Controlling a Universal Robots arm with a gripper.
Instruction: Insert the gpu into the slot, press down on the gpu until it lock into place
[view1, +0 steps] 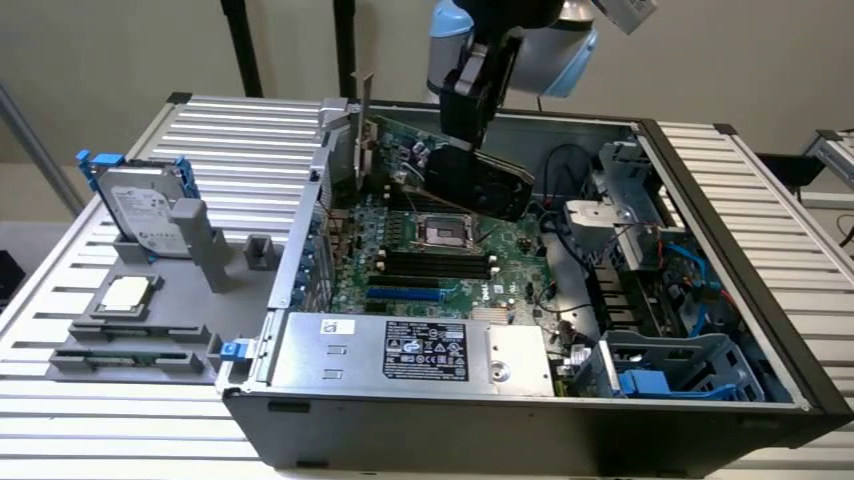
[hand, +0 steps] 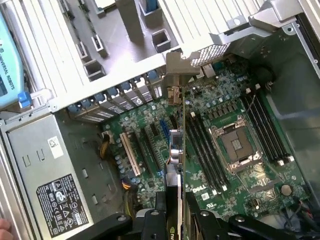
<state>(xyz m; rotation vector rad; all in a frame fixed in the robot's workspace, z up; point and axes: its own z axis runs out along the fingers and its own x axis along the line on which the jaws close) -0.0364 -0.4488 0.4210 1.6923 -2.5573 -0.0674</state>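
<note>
In the exterior view, an open dark-grey computer case (view1: 787, 390) lies on a slatted aluminium table (view1: 240, 130). Inside it are a green motherboard (view1: 514, 255), a silver power supply box (view1: 414, 350) and a blue plastic drive cage (view1: 667, 365). The black gripper (view1: 467, 135) reaches into the case, its fingers clamped on the gpu (view1: 478, 185), a green card with a black cooler block, held tilted above the board. The long bright-blue slot (view1: 404, 295) sits apart from the card with nothing in it. Outside the case, a grey hard drive with blue rails (view1: 140, 215) stands in a grey holder.

In the wrist view, the gripper (hand: 176, 220) pinches the gpu (hand: 176, 155) edge-on. The slot (hand: 163, 131) shows just beside the card's edge, next to the black memory sockets (hand: 202, 150).
</note>
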